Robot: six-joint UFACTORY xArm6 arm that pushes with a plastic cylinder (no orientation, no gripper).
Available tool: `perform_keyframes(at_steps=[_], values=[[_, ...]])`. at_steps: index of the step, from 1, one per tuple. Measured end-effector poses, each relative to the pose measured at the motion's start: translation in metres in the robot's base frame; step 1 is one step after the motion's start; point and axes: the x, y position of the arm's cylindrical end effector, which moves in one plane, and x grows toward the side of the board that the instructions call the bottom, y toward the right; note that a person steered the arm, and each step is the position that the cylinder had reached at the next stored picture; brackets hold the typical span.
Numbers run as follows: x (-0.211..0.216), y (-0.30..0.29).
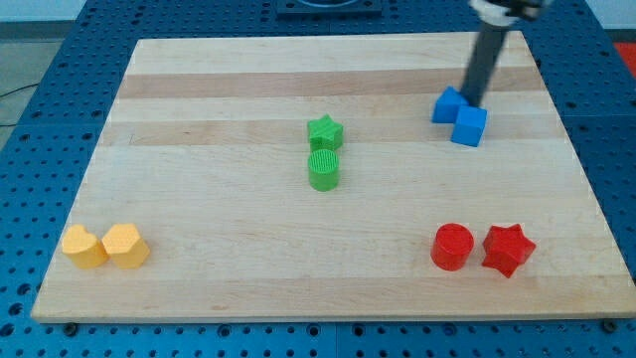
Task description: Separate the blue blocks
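Two blue blocks touch each other at the view's upper right: a blue cube (470,126) and a second blue block (448,105) just to its upper left, its shape unclear. My tip (473,101) rests on the board right behind them, at the cube's top edge and against the right side of the other blue block. The dark rod rises from there toward the view's top.
A green star (325,131) sits above a green cylinder (324,170) mid-board. A red cylinder (452,247) and a red star (508,249) lie at the lower right. Two yellow blocks (83,246) (125,246) lie at the lower left. The wooden board (199,119) sits on a blue pegboard.
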Motion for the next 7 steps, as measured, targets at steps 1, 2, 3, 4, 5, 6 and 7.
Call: perform_keyframes(at_steps=[1,2,3,4,5,6,7], values=[[-0.003,0.006],[0.017,0.031],[0.035,0.014],[0.029,-0.03],[0.005,-0.038],[0.011,-0.031],[0.031,0.052]])
